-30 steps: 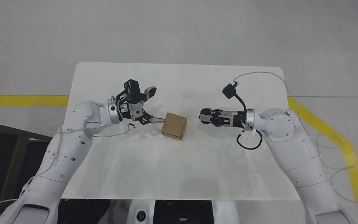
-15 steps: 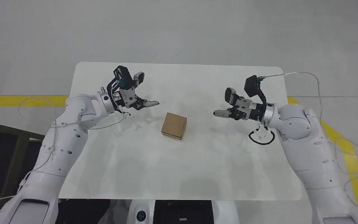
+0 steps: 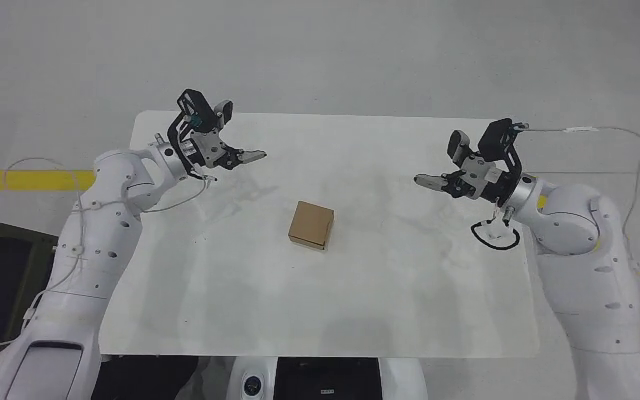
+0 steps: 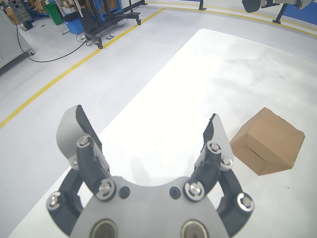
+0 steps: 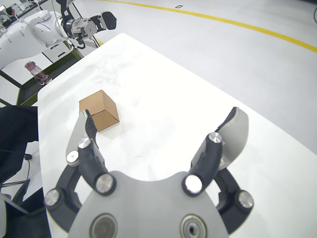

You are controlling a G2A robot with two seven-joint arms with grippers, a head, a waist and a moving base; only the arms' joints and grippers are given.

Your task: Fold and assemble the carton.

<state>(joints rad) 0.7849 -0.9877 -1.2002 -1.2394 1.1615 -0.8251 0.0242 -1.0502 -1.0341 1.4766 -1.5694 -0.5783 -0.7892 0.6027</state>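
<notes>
Carton (image 3: 311,225), flaps shut, contents hidden, at centre of white table (image 3: 400,300)

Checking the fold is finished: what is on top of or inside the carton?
Nothing lies on the carton, which sits closed on the table. Its inside is covered and cannot be seen.

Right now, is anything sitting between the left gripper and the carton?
No. In the top view, only bare table lies between the left gripper and the carton; the two are apart.
</notes>
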